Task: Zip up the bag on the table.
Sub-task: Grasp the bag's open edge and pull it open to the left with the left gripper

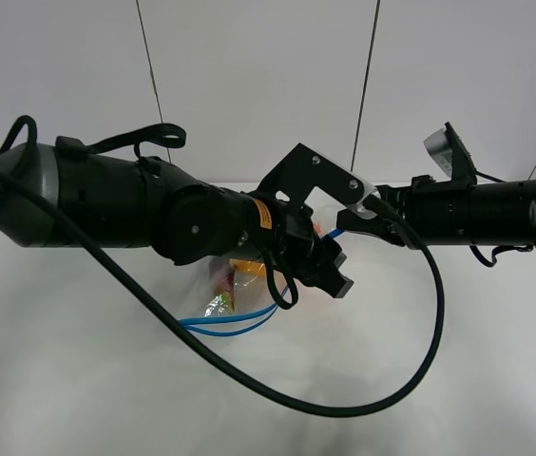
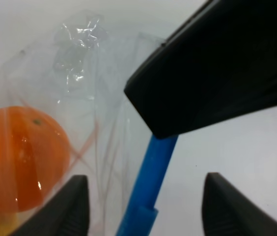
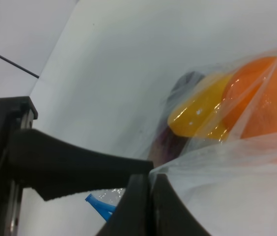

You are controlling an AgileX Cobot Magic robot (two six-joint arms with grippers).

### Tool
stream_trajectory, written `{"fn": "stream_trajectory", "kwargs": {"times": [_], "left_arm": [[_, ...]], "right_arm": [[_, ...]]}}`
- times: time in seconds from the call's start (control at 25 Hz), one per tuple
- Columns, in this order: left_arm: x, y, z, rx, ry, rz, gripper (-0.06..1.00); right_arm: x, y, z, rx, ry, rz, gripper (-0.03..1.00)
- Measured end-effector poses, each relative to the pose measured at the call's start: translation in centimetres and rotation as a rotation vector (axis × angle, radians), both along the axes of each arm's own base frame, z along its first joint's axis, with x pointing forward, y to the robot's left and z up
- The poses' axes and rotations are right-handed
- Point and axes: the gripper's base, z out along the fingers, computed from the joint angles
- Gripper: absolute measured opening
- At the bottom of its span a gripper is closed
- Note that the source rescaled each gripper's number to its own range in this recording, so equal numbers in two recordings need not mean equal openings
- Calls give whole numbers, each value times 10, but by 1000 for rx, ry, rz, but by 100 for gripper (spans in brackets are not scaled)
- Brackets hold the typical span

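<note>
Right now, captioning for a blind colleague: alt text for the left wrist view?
A blue zipper strip runs between the open jaws of the left gripper and behind the right gripper; an orange shows through the bag.

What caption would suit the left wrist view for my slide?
Left gripper open astride the blue zipper strip of the bag, orange visible through its clear plastic.

The left arm (image 1: 106, 204) reaches in from the left, wrist angled down; the left gripper (image 2: 143, 211) has its jaws apart, fingers touching nothing. The right arm (image 1: 496, 214) comes in level from the right, and the right gripper (image 3: 146, 206), just beside the left, is pinched tight on an edge of the bag (image 3: 256, 162)
</note>
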Motion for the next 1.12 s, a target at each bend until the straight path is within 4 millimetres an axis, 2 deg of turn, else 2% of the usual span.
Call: {"fn": "stream_trajectory", "kwargs": {"times": [0.28, 0.52, 1.12], "left_arm": [[0, 0, 0, 1, -1, -1, 45], [0, 0, 0, 4, -4, -4, 29], [0, 0, 0, 36, -40, -40, 1]], "right_arm": [[0, 0, 0, -2, -3, 2, 0], [0, 0, 0, -3, -5, 3, 0], [0, 0, 0, -7, -6, 6, 0]]}}
